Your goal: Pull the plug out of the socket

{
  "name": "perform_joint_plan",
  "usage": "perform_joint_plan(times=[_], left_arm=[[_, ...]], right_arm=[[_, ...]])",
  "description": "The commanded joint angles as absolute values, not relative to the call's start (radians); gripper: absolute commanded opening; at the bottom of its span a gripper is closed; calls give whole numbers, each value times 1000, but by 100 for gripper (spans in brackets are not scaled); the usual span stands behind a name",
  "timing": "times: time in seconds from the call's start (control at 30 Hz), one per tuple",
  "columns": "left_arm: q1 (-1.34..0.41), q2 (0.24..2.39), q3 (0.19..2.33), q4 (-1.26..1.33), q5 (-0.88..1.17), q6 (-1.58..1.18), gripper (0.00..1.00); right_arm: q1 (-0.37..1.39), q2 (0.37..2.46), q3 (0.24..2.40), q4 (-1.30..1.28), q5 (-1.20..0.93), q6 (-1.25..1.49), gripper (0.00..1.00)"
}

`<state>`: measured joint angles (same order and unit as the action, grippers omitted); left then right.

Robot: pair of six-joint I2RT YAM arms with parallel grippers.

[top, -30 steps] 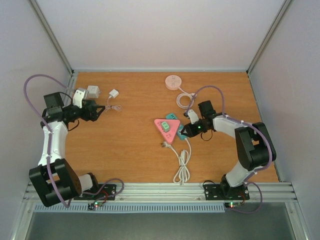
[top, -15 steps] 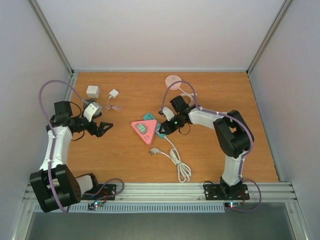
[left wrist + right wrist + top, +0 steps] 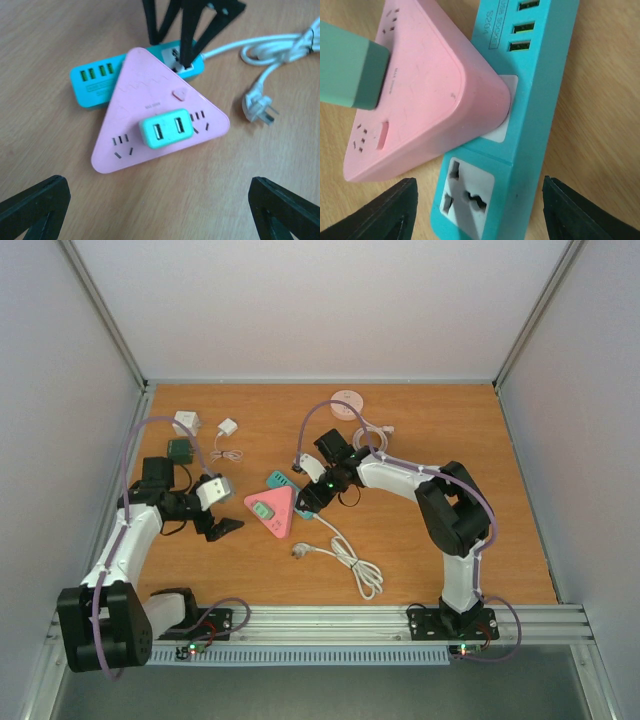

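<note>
A pink triangular socket [image 3: 272, 510] lies on the wooden table with a green USB plug [image 3: 263, 511] seated in its top face. One corner rests on a teal power strip [image 3: 283, 483]. In the left wrist view the plug [image 3: 165, 128] sits mid-socket [image 3: 127, 100], and my left gripper [image 3: 160, 220] is open just short of it. My left gripper [image 3: 224, 528] is left of the socket. My right gripper [image 3: 304, 501] is open, its fingers [image 3: 380, 210] straddling the strip's end [image 3: 530, 125], beside the pink socket [image 3: 420, 100] and plug [image 3: 350, 65].
The strip's white cable [image 3: 345, 555] coils toward the near edge, its loose plug end [image 3: 260, 106] on the table. A round pink device [image 3: 347, 404], a white charger [image 3: 186, 423], a small white adapter [image 3: 227, 428] and a dark green block [image 3: 180, 448] lie at the back.
My right gripper has moved left, and the teal strip, pink socket and cable have shifted left with it. My left gripper has swung nearer and right, up to the socket.
</note>
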<state>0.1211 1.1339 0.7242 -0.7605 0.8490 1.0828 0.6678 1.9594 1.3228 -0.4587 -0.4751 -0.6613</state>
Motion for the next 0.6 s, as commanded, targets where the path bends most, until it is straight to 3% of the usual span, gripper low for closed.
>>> perform_joint_plan(times=[0.0,0.13,0.47,0.57], left_arm=[[93,1095,675,-759,827,1300,99],[56,1090,650,-673,809,1356,97],[-130,1133,654,-528,664,971,95],[-155,1111,630,-482,613,891,95]], right_arm=[[669,1845,1290,-407,-451,-694,72],[669,1797,1251,-344,-469,-655,76],[669,1953,1400,-474,-581,-346,97],[669,2018,1446,-517,-603,-326,99]])
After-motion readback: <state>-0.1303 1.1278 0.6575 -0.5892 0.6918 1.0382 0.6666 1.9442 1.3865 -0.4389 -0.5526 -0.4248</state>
